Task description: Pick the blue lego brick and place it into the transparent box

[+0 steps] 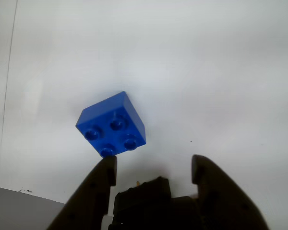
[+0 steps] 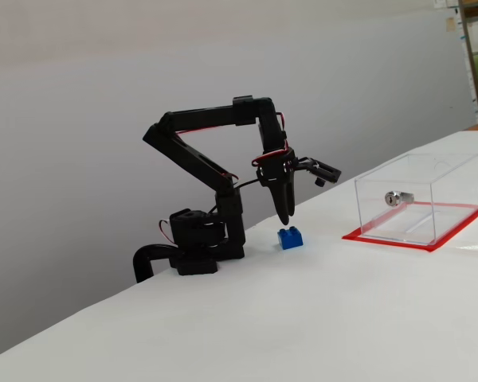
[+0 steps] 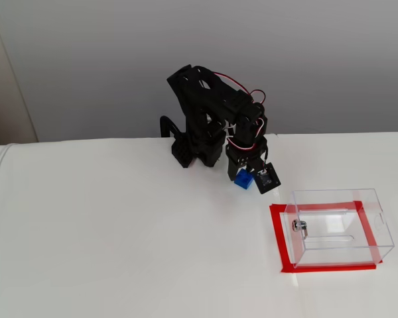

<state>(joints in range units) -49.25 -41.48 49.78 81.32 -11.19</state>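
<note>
on the white surface (image 2: pixel 319 318) the brick (image 1: pixel 112 125) sits studs up, just ahead of the hand (image 1: pixel 153 167), whose fingers stand apart and grip nothing. the box (image 2: pixel 418 197) stands well apart, to the right in a fixed view.

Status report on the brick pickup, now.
Gripper open, poised just above the blue lego brick. Brick on table, not gripped. Transparent box off to the side, path clear.

White table (image 2: pixel 303 318) carries blue lego brick (image 2: pixel 290 238), transparent box (image 2: pixel 418 199).
</note>
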